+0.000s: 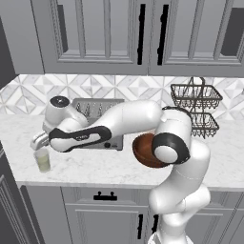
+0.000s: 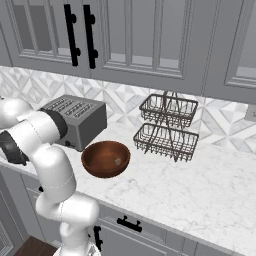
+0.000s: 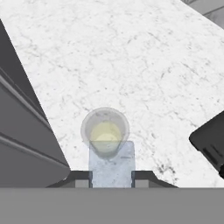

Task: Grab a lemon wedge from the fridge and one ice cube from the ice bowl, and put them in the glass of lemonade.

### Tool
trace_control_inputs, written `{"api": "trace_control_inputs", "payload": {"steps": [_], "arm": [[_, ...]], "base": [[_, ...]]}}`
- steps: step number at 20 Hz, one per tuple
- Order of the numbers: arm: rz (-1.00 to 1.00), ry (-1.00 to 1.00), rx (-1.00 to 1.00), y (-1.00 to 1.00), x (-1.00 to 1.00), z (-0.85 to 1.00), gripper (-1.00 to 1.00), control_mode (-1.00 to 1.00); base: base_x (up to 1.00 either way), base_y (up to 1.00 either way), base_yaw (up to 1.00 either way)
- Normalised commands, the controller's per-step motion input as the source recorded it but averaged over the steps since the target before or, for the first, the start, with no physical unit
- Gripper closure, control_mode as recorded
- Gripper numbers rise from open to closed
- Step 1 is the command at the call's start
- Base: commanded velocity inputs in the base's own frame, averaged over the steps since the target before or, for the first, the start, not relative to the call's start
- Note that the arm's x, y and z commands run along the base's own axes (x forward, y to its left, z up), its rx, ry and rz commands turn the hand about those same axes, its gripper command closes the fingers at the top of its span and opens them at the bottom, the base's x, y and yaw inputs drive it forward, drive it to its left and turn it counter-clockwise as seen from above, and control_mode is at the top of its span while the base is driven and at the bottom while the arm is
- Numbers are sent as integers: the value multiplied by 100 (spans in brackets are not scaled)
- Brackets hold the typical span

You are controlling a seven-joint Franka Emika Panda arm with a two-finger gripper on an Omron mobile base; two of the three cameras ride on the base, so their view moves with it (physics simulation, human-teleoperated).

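The white arm is stretched leftward over the white marbled counter point(image 1: 95, 167), elbow bent, hand tipped down. In the hand view a clear, pale-blue ice cube point(image 3: 111, 164) is pinched between the two dark fingertips of the gripper point(image 3: 111, 178), directly above the small clear glass of yellow-green lemonade point(image 3: 105, 133). The glass is seen standing near the counter's left front edge, bare marble around it. Farther right sits the wide reddish-brown ice bowl point(image 2: 106, 158), with the grey toaster point(image 2: 80, 120) behind.

The glass of lemonade point(image 3: 105, 132) stands upright on my marble table point(image 3: 131, 65), an ice cube point(image 3: 111, 164) clamped above it; the reddish-brown ice bowl point(image 2: 105, 158) sits well apart.
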Motion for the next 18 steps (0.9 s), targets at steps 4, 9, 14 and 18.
{"api": "trace_control_inputs", "payload": {"steps": [4, 9, 14, 18], "arm": [[0, 0, 0, 15, 36, 0, 100, -100], [0, 1, -2, 3, 13, -12, 100, -100], [0, 0, -5, 5, 0, -9, 100, -100], [0, 0, -9, 34, 0, 0, 100, -100]], "base": [[0, 0, 0], [0, 0, 0], [0, 0, 0], [0, 0, 0]]}}
